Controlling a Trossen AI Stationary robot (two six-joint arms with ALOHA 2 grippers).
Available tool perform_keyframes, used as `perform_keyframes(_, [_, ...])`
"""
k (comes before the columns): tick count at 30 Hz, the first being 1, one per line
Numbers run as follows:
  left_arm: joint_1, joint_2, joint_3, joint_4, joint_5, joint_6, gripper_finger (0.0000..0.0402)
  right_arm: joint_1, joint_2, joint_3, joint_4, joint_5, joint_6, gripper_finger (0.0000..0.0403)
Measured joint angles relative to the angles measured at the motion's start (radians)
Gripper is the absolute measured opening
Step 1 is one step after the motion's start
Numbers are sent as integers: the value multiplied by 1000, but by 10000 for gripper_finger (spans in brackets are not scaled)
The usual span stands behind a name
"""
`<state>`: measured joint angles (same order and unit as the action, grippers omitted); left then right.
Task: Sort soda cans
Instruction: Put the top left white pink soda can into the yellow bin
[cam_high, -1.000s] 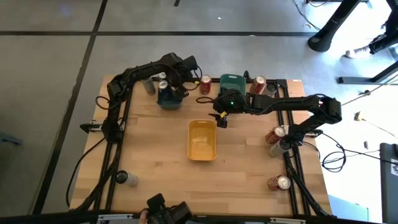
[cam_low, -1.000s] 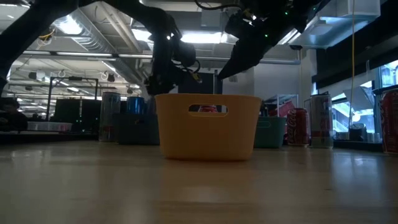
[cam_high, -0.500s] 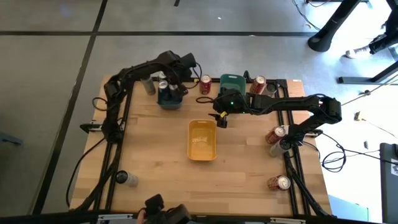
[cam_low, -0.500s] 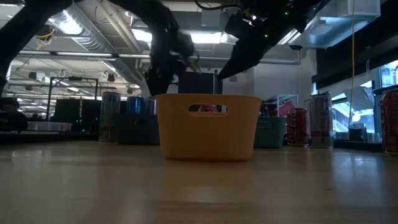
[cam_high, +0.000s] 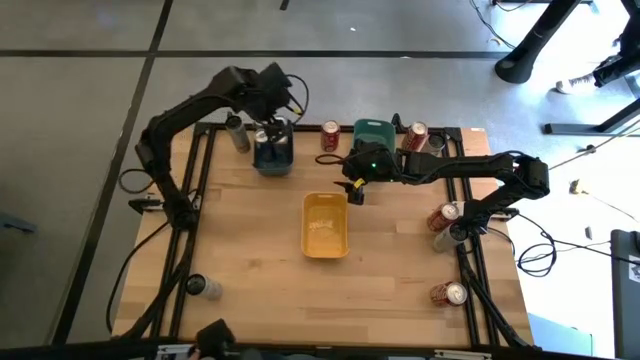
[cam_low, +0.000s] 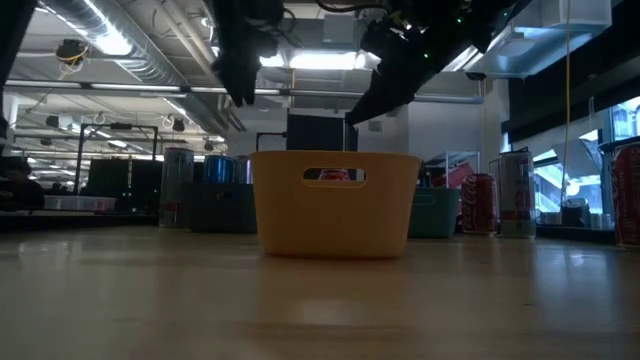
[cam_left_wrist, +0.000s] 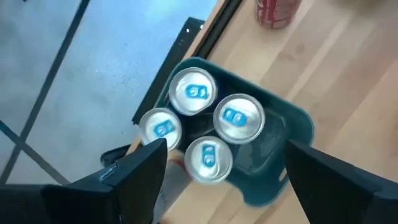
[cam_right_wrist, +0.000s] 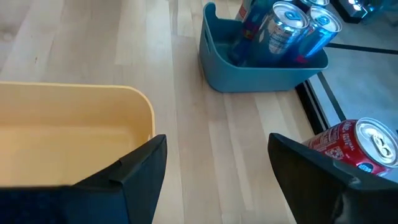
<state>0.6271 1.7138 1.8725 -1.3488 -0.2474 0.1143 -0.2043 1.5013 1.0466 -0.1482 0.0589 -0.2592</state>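
The soda cans (cam_left_wrist: 214, 127) nearest the work stand upright in a dark teal bin (cam_high: 273, 158) at the far left part of the wooden table (cam_high: 250, 260). The left wrist view shows four silver tops inside it and a fifth can (cam_left_wrist: 160, 130) just outside its wall.

The left gripper (cam_high: 270, 88) hangs above the bin, clear of the cans, its fingers spread and holding nothing. The right gripper (cam_high: 352, 190) hovers by the far end of the yellow bin (cam_high: 325, 224) at the table's middle, fingers parted and empty; a red can (cam_right_wrist: 357, 146) stands just past it.

Elsewhere the high view shows two red cans (cam_high: 330, 137) at the far edge either side of a green bin (cam_high: 374, 133), two cans (cam_high: 442, 220) close together at the right edge, one red can (cam_high: 447, 293) nearer the front right, and one silver can (cam_high: 204, 287) standing at the front left.

The table is pale planked wood on a grey floor; behind it is a large hall with strip lights.
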Motion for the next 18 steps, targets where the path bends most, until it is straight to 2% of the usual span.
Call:
perform_keyframes(10, [68,-120,-149,24,-2,28,310,0,1,0,20,0,27,280])
perform_keyframes(18, [106,-130,-233,45,-16,-2,310,1,1,0,20,0,51,280])
